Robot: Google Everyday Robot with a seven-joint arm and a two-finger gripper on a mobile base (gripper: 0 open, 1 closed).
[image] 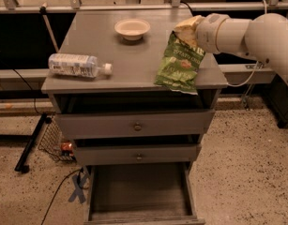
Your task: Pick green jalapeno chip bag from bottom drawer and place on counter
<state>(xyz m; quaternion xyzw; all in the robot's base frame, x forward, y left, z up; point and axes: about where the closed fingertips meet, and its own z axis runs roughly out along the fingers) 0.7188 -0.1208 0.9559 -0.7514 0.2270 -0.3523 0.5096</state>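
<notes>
The green jalapeno chip bag (179, 63) hangs from my gripper (188, 28), which is shut on the bag's top edge. The bag dangles over the right front part of the counter (110, 50); its lower end is level with the counter's front edge. My white arm comes in from the right. The bottom drawer (139, 191) stands pulled open below, its flat grey floor bare.
A clear water bottle (78, 65) lies on its side at the counter's left. A small cream bowl (132, 28) sits at the counter's back centre. The two upper drawers (137, 124) with small knobs are slightly open. A metal rail runs behind the cabinet.
</notes>
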